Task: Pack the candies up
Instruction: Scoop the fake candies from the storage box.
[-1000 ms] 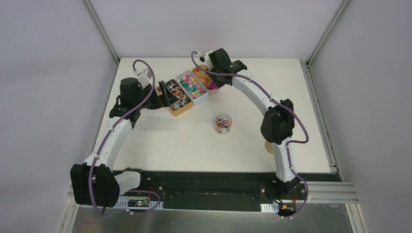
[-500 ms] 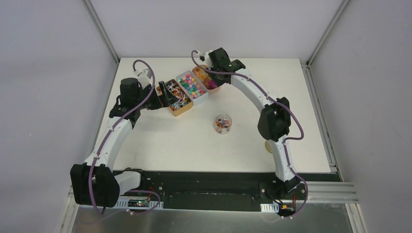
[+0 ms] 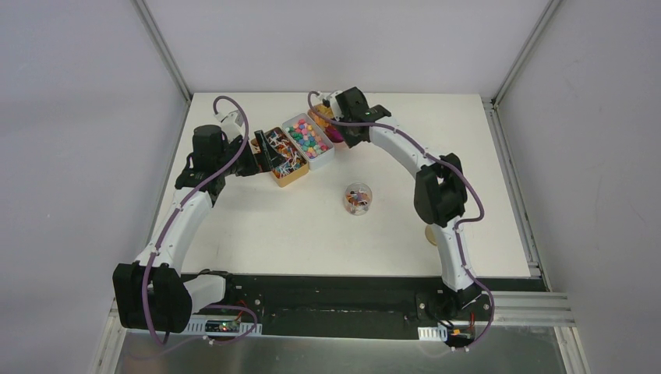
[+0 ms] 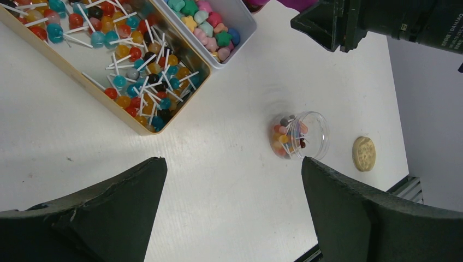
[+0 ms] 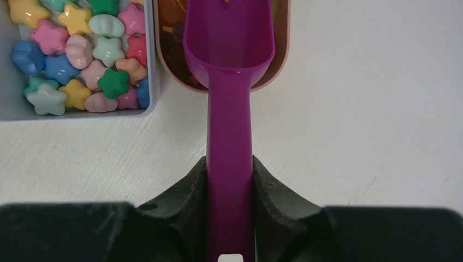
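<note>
The right gripper (image 5: 230, 174), clamped on the purple scoop (image 5: 229, 49), is moving down with the bowl over the brown tray (image 5: 285, 49), likely working up another load for the jar (image 4: 318, 134), where some candies (image 4: 285, 137) are already sitting, while the left gripper (image 4: 233, 162) is hanging wide open.

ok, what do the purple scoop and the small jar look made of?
The scoop looks like moulded plastic: opaque, smooth semi-gloss with soft highlights. The jar: clear plastic or glass, can't tell which; candies show through its wall.
</note>
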Controlling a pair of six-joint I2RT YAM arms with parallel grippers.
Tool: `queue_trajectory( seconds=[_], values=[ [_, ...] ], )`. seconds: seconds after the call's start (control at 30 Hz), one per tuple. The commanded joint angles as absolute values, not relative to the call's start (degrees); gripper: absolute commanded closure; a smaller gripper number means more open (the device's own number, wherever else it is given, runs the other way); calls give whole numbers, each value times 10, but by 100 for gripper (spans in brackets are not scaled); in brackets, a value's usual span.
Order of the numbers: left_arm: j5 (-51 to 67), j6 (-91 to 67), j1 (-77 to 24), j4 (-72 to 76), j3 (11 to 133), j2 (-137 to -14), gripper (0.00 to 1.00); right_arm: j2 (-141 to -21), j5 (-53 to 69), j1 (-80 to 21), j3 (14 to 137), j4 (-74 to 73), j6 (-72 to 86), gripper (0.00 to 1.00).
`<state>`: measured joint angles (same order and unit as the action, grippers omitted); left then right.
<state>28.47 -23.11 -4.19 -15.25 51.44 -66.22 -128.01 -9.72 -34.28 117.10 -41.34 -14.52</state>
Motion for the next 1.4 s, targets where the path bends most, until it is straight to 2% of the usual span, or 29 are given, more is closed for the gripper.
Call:
queue_trajectory(
  seconds=[0.0,0.8,1.17,1.37],
  values=[
    [272,-221,-45,-142,541,-652,1,-1262,-83,-338,1150,-386,-134,100],
    [263,-219,-45,-145,541,-648,1,-1241,-78,-334,1050,-296,-129,100],
    [262,-220,-45,-146,541,-648,1,-1278,-100,-334,1141,-382,-130,100],
    [260,-219,-45,-146,541,-647,1,-1290,-94,-334,1138,-371,-132,100]
  ],
)
